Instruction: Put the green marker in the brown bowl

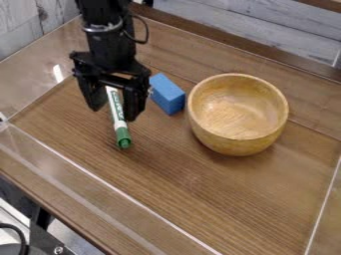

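The green marker (120,127) lies on the wooden table, its white barrel running up under my hand and its green cap end pointing toward the front. My gripper (115,102) points straight down over the marker's upper half, open, with one black finger on each side of the barrel. The brown bowl (238,114) stands upright and holds nothing, to the right of the marker and apart from it.
A small blue block (167,94) sits between my gripper and the bowl, close to the right finger. Clear plastic walls (80,169) border the table at the front and left. Bare wood lies in front of the marker and bowl.
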`<act>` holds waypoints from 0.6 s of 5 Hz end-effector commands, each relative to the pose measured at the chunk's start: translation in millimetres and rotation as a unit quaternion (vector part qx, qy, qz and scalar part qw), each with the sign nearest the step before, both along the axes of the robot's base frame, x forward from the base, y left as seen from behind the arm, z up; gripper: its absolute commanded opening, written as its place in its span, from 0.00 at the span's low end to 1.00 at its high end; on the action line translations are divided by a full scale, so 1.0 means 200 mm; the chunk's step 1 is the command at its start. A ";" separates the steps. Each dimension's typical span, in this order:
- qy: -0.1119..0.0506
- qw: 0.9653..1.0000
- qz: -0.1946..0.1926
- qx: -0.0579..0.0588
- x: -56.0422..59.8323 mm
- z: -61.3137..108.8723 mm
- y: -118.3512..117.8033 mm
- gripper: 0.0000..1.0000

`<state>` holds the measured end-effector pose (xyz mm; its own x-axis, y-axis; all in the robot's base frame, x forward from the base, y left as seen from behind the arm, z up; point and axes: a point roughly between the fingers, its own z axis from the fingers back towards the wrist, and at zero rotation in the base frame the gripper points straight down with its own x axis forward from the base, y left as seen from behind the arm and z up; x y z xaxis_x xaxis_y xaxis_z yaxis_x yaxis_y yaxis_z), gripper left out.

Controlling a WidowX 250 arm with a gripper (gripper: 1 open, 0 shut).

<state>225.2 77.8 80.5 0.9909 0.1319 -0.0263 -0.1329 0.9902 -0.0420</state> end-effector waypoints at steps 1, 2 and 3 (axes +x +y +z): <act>-0.015 1.000 0.006 0.002 0.02 -0.01 0.03 1.00; -0.020 1.000 0.012 -0.002 0.03 -0.05 0.05 1.00; -0.026 0.999 0.019 -0.011 0.03 -0.10 0.07 1.00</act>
